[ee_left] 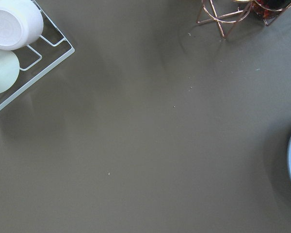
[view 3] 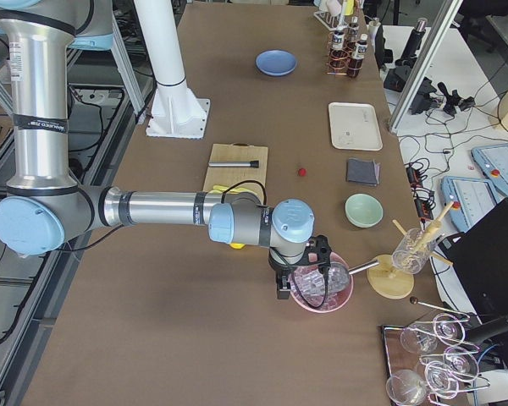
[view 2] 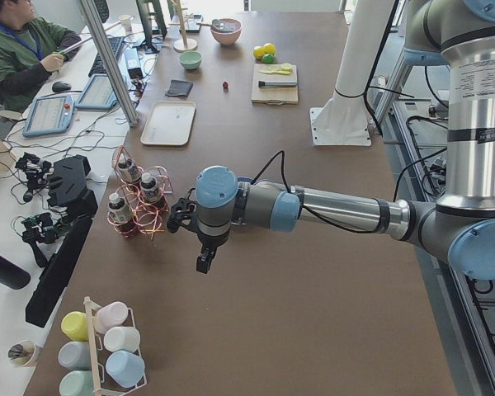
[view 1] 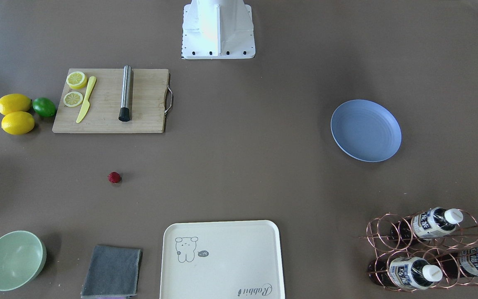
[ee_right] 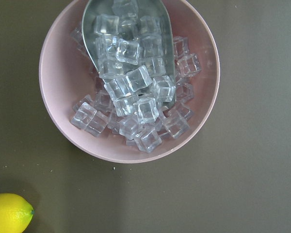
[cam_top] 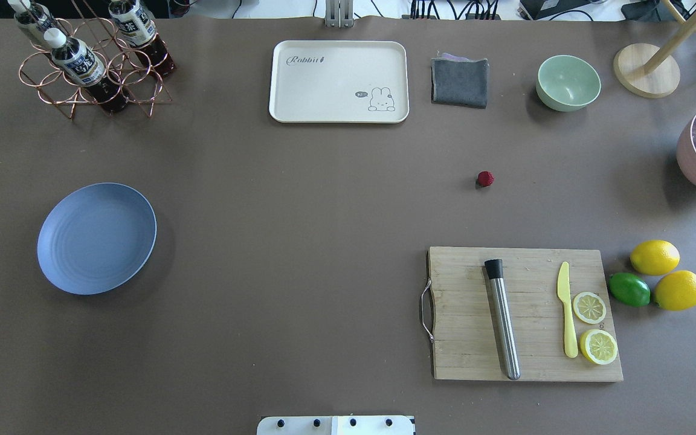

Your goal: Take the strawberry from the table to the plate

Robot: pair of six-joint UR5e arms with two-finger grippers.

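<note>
Reach not begun: tiny dark-red strawberry (cam_top: 485, 178) on matte brown-grey table (cam_top: 299, 241), round blue-grey plate (cam_top: 97, 238) at its nine o'clock. My right gripper (view 3: 281, 292), open or closed I cannot tell, must approach it next.

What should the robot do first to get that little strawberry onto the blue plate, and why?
Probably swing the right arm away from the pink ice bowl it hovers over and toward the strawberry. The berry lies alone on the table on that arm's side, with nothing touching it, while the plate sits empty on the far, left side.
</note>
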